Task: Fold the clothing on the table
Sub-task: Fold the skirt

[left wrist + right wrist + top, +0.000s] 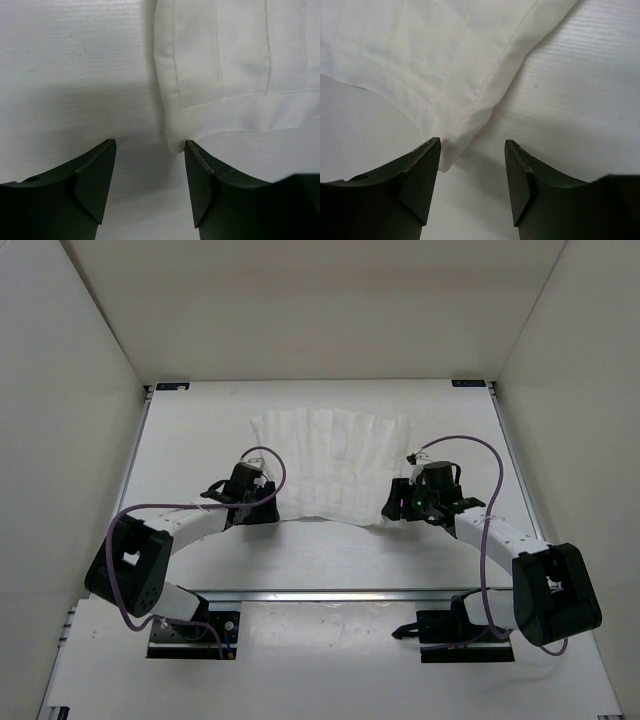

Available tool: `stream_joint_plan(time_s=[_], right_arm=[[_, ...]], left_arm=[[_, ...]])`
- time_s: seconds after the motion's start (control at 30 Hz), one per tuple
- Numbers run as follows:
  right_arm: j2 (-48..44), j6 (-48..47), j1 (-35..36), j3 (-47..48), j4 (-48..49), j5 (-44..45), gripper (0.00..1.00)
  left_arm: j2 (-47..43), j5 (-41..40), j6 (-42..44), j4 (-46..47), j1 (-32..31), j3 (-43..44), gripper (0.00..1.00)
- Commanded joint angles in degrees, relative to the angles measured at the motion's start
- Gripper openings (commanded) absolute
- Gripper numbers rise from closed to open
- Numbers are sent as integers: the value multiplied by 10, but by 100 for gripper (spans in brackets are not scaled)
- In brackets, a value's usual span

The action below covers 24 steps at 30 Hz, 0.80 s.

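1. The clothing (335,462) lay flat in the far middle of the worktop (190,440). Its pleat creases ran away from the arms and its near hem bowed in a shallow arc.
2. Down at the near-left corner, the left tool (150,145) sat low with its jaws spread and nothing pinched. The corner's tip lay just ahead of the gap, close to one finger (200,170).
3. Over at the near-right corner, the right tool (472,142) was spread as well. The cloth's point reached the inner edge of one finger (422,170) and was not clamped.
4. There was room to move: bare worktop showed on both sides of the garment. A broad strip also ran between the near hem and the near rail (330,593).
5. The far hem stopped short of the far rail (320,382). White walls (80,390) boxed in the left, right and far sides.
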Motion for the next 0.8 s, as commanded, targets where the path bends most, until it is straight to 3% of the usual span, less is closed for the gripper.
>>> stream_joint_plan(time_s=[0.0,0.2,0.27,0.4,0.5,0.53,0.7,0.77], right_arm=[[8,47,-9,-22,55,-74,51],[30,71,13,-23,77,-78,49],[44,77,12,-18,76,-75,38],[32,104,9,-27,65,-52,3],[1,121,-8,-34,44,-60,0],[-7,128,-20,-38,36,-73,0],[-96,139,-68,-54,-3,-145,0],[-112,139,-83,-45,-15,-161,0]], left_arm=[[2,2,-11,42,7,12,67],[34,10,-29,72,-1,7,65],[43,11,-40,89,0,5,61],[53,24,-42,102,2,4,35],[44,20,-34,96,12,0,4],[29,19,-30,89,16,-2,0],[-40,15,-7,20,34,0,0],[-75,14,-7,4,43,-2,11]])
